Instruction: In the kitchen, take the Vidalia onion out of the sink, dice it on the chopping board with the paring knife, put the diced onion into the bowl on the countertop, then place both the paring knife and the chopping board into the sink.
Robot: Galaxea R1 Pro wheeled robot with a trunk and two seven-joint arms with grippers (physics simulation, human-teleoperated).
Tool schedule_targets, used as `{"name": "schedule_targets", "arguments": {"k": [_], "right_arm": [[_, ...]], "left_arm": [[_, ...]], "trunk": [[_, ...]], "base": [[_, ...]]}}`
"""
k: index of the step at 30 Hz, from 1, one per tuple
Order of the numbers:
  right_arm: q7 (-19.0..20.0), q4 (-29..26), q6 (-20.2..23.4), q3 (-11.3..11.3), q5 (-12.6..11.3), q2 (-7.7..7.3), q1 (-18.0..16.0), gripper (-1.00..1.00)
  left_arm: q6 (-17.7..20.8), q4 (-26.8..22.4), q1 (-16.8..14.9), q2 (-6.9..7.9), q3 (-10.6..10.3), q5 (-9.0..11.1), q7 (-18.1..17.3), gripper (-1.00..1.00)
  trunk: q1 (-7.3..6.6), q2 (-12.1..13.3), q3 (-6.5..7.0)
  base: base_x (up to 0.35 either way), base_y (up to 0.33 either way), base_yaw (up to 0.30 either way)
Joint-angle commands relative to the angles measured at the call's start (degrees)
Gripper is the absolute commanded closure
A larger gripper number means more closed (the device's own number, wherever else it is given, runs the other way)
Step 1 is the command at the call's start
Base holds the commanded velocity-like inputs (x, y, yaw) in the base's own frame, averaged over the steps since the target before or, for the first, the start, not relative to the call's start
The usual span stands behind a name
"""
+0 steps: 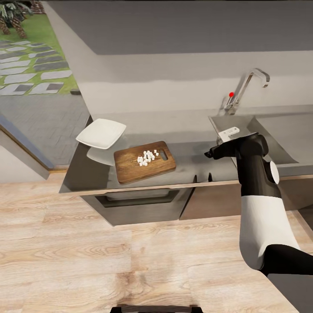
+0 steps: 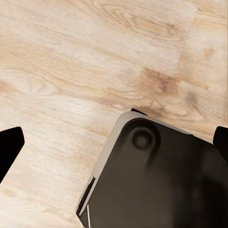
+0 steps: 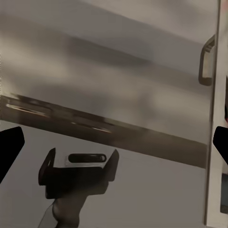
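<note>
The diced onion [image 1: 147, 157] lies as a small heap of white cubes on the chopping board [image 1: 130, 167], toward the board's end with the slot hole. The board rests flat on the worktop [image 1: 191, 150] near its front edge, turned slightly askew. Just beside the board's far left corner stands the white bowl [image 1: 101, 133], close to the worktop's left end. The sink [image 1: 269, 130] is set into the worktop's right part, with the chrome tap [image 1: 245, 87] and its red knob at the back edge. The right gripper [image 1: 210, 154] hovers over the worktop between board and sink; its fingertips [image 3: 10, 145] sit at opposite edges of the wrist view, spread wide and holding nothing. The left gripper's fingers [image 2: 10, 142] are likewise wide apart and empty, above the wood floor [image 2: 71, 61] and a dark part of the robot [image 2: 161, 185].
</note>
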Motion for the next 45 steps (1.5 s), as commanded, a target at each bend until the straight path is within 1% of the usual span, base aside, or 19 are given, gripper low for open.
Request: {"name": "schedule_targets", "arguments": {"k": [1,3,6,10,13,16,18,19,21,23,26,27,29,33,36,39,43,44,45], "right_arm": [[0.6,0.0,0.1,-0.1,0.5,0.09,-0.1,-1.00],[0.6,0.0,0.1,-0.1,0.5,0.09,-0.1,-1.00],[0.6,0.0,0.1,-0.1,0.5,0.09,-0.1,-1.00],[0.6,0.0,0.0,-0.1,0.5,0.14,-0.1,-1.00],[0.6,0.0,0.0,-0.1,0.5,0.16,-0.1,-1.00],[0.6,0.0,0.0,-0.1,0.5,0.31,-0.1,-1.00],[0.6,0.0,0.0,-0.1,0.5,0.37,-0.1,-1.00],[0.6,0.0,0.0,-0.1,0.5,0.38,-0.1,-1.00],[0.6,0.0,0.0,-0.1,0.5,0.40,-0.1,-1.00],[0.6,0.1,0.0,-0.1,0.5,0.40,-0.1,-1.00],[0.6,0.1,0.0,-0.1,0.5,0.38,-0.1,-1.00],[0.6,0.1,0.0,-0.1,0.5,0.34,-0.1,-1.00],[0.6,0.1,0.0,-0.1,0.5,0.33,-0.1,-1.00],[0.6,0.1,0.0,-0.1,0.5,0.32,-0.1,-1.00],[0.6,0.1,0.0,-0.1,0.5,0.26,-0.1,-1.00],[0.6,0.1,-0.1,-0.1,0.6,0.24,-0.1,-1.00],[0.6,0.8,-1.3,0.0,0.6,0.44,-0.1,-1.00],[0.5,1.2,-1.8,0.0,0.6,1.30,-0.1,-1.00],[0.5,1.2,-1.9,0.0,0.6,1.38,-0.1,-1.00]], "left_arm": [[-0.3,0.2,-0.1,-0.04,0.2,0.4,-0.7,-1.00],[-0.8,0.0,-0.1,-0.22,0.3,0.3,-1.2,-1.00],[-1.9,-3.5,-0.1,0.61,0.6,0.3,-2.8,-1.00],[-2.1,-13.2,-0.1,0.94,0.3,0.1,-3.5,-1.00],[-0.7,-16.2,-0.1,0.94,0.5,0.1,-3.3,-1.00],[6.0,-18.4,-0.1,1.35,0.6,0.0,-2.7,-1.00],[13.1,-20.9,-0.1,2.26,0.6,-0.1,-0.9,-1.00],[15.1,-21.9,-0.1,2.44,0.6,-0.2,-0.4,-1.00],[23.0,-27.2,-0.1,2.86,0.5,-1.3,2.0,-1.00],[28.6,-31.5,-0.1,3.04,0.3,-3.1,4.1,-1.00],[36.9,-39.8,-0.1,3.14,0.1,-8.0,7.1,-1.00],[39.2,-48.1,-0.1,3.09,-0.2,-10.9,7.9,-1.00],[39.9,-53.7,-0.1,2.87,-0.3,-11.6,8.1,-1.00],[40.5,-66.9,-0.1,1.04,-0.5,-12.2,8.3,-1.00],[40.2,-69.8,0.0,0.45,-0.5,-12.3,8.2,-1.00],[40.1,-70.0,0.0,0.25,-0.5,-12.3,8.2,-1.00],[40.1,-66.3,0.0,0.18,-0.4,-12.3,8.1,-1.00],[40.1,-62.2,0.0,0.16,-0.5,-12.2,8.1,-1.00],[40.1,-61.7,0.0,0.16,-0.5,-12.2,8.1,-1.00]], "trunk": [[0.03,-0.1,-0.08],[0.03,-0.1,-0.08],[0.03,-0.1,-0.08],[0.03,-0.1,-0.08],[0.03,-0.1,-0.08],[0.03,-0.1,-0.08],[0.03,-0.1,-0.08],[0.03,-0.1,-0.08],[0.03,-0.1,-0.08],[0.03,-0.1,-0.08],[0.03,-0.1,-0.08],[0.03,-0.1,-0.08],[0.03,-0.1,-0.08],[0.03,-0.1,-0.08],[0.03,-0.1,-0.08],[0.03,-0.1,-0.08],[0.03,-0.1,-0.08],[0.03,-0.1,-0.08],[0.03,-0.1,-0.08]], "base": [[0.000,0.000,0.000],[0.000,0.000,0.000],[0.000,0.000,0.000],[0.000,0.000,0.000],[0.000,0.000,0.000],[0.000,0.000,0.000],[0.000,0.000,0.000],[0.000,0.000,0.000],[0.000,0.000,0.000],[0.000,0.000,0.000],[0.000,0.000,0.000],[0.000,0.000,0.000],[0.000,0.000,0.000],[0.000,0.000,0.000],[0.000,0.000,0.000],[0.000,0.000,0.000],[0.000,0.000,0.000],[0.000,0.000,0.000],[0.000,0.000,0.000]]}}
